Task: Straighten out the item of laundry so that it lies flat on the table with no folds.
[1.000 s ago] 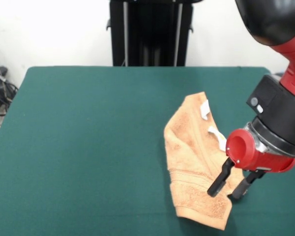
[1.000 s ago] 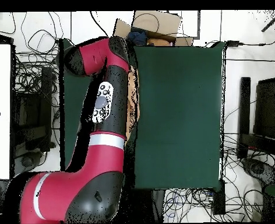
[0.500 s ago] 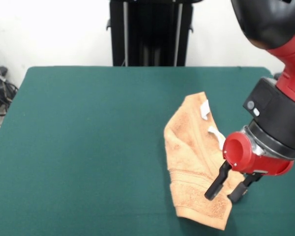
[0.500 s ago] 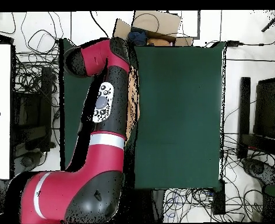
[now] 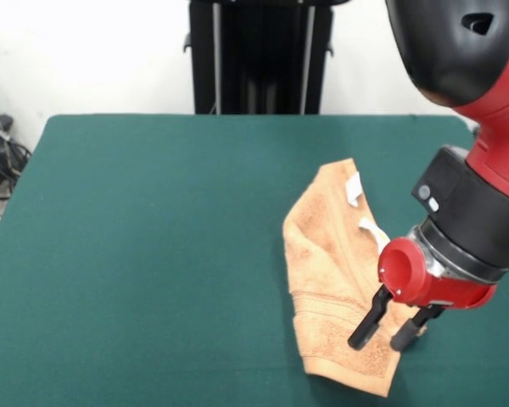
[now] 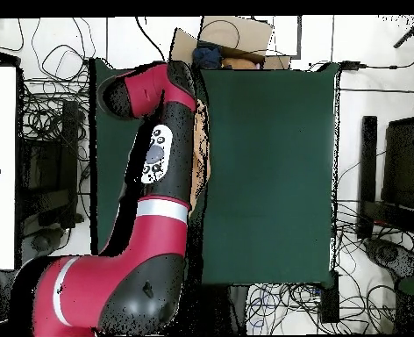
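White wall behind, a black stand [image 5: 259,55] at the far edge, and cable tangles [image 6: 48,114] on the floor around a dark green table [image 5: 153,254] that is bare apart from one item. The peach-orange towel [image 5: 335,271] lies right of centre toward the near edge in the front view, folded over itself into a long crumpled strip, white tags [image 5: 354,188] showing. Gripper [image 5: 383,329] hangs over the towel's lower right edge, black fingers [image 5: 366,318] apart, gripping nothing.

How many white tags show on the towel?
2. One tag sits near the far corner of the towel; the other tag lies along its right edge, just above the gripper. Folds or the arm may hide more.
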Available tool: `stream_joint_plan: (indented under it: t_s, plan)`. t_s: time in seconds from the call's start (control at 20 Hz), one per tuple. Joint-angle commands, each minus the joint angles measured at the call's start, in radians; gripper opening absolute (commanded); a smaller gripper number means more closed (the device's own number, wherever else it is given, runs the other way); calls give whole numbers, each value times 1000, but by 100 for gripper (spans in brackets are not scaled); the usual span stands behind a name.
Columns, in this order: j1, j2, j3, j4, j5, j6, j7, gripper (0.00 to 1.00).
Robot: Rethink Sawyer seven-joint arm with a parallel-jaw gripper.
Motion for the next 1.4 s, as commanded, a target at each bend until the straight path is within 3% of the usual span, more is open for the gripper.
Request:
stream_joint_plan:
  t_s: [0.05,1.4]
  plan:
    - [-1,36,17,157,-31,-63,230,100]
    - [-15,13,65,179,40,-33,246,100]
